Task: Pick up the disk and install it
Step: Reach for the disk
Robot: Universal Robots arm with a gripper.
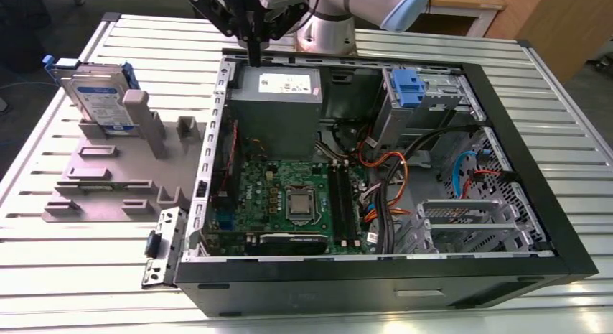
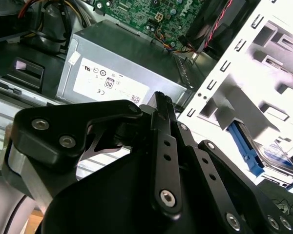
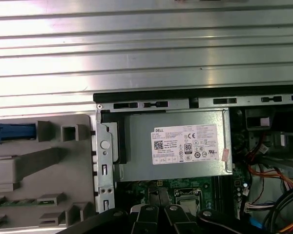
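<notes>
- I read the hand [image 1: 255, 59] as pinched shut and empty, its tips just above the power supply [image 1: 278, 97], beside the computer case [image 1: 536, 205] rim.
- The disk [image 1: 100, 98] stands upright in its grey holder [image 1: 105, 176], well apart from the hand, with open desk [image 1: 57, 276] around it.

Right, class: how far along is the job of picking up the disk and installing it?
Nothing looks done yet: the disk stands upright in the grey holder at the exterior view's left, outside the open computer case. In hand: the pincer, shut and empty, hangs over the case's edge by the power supply, apart from the disk. Left: both the pick-up and the install.
</notes>
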